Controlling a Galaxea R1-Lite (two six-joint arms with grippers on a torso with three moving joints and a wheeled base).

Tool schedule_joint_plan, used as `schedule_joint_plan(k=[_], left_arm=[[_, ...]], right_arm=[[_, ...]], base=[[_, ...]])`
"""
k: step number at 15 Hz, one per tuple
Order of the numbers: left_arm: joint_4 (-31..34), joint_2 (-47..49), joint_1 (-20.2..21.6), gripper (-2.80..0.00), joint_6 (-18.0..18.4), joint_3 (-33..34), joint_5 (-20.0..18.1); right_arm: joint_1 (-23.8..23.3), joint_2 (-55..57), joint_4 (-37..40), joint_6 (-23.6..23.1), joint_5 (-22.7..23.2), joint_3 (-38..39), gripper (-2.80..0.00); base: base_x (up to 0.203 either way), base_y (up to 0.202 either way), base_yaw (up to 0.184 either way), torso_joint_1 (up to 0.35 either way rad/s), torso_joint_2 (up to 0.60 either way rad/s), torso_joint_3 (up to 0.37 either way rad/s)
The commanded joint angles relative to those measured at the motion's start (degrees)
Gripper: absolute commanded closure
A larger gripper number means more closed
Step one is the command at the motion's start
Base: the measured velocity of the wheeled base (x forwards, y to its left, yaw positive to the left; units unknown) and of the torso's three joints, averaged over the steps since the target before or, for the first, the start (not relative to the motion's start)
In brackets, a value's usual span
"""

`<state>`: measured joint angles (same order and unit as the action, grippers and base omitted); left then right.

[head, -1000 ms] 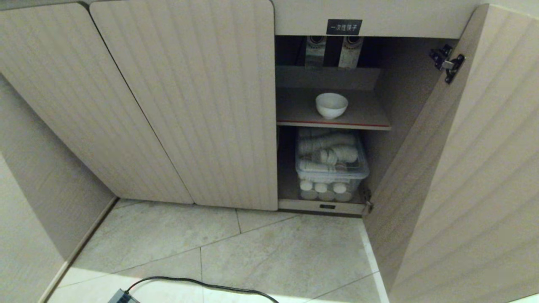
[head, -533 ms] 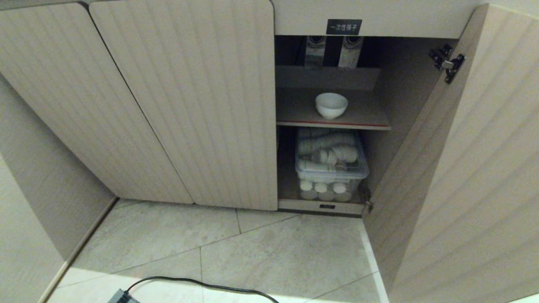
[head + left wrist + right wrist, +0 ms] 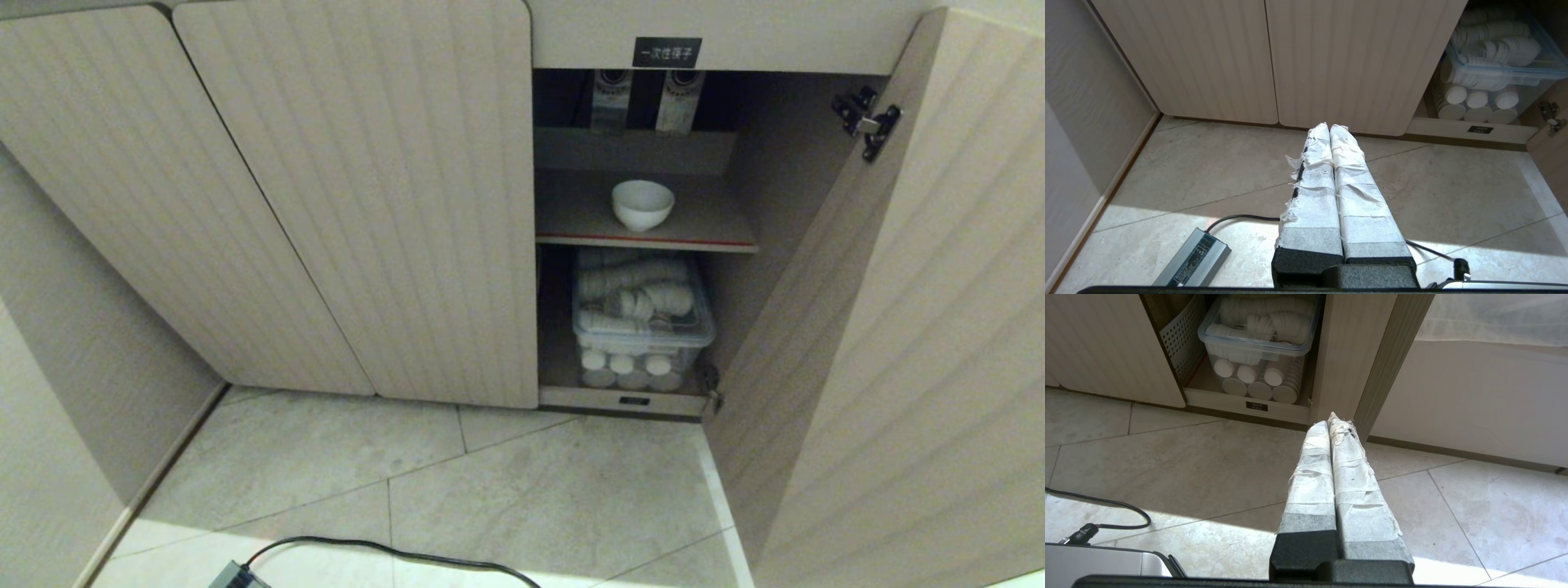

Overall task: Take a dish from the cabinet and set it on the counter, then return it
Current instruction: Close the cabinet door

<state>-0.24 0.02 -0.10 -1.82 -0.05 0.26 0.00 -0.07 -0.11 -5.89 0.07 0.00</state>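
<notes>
The cabinet (image 3: 359,204) is seen with its right door (image 3: 898,327) swung open. The dish (image 3: 642,203) is set upright on the red-edged inner shelf (image 3: 702,224), alone, not touched by anything. Below the shelf, a clear lidded bin (image 3: 645,322) packed with stacked white cups (image 3: 633,278) is placed on the cabinet bottom. A black label (image 3: 667,52) is fixed above the opening. The left gripper (image 3: 1329,127) is held low above the tiled floor (image 3: 490,490), facing the closed doors, taped fingers pressed together, nothing held. The right gripper (image 3: 1329,421) is likewise closed tight and empty, near the open door's edge. A black cable (image 3: 392,551) is laid on the floor.
</notes>
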Motion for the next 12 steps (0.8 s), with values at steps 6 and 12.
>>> schedule_joint_plan(k=[6,12], left_arm=[[0.0,0.0,0.0,0.00,0.0,0.0,0.0],[0.0,0.0,0.0,0.00,0.0,0.0,0.0]], right_arm=[[0.0,0.1,-0.4,-1.6,-0.1,0.0,0.00],[0.0,0.1,-18.4,-6.1,8.2,0.0,0.00]], base=[[0.000,0.000,0.000,0.000,0.00,0.000],[0.000,0.000,0.000,0.000,0.00,0.000]])
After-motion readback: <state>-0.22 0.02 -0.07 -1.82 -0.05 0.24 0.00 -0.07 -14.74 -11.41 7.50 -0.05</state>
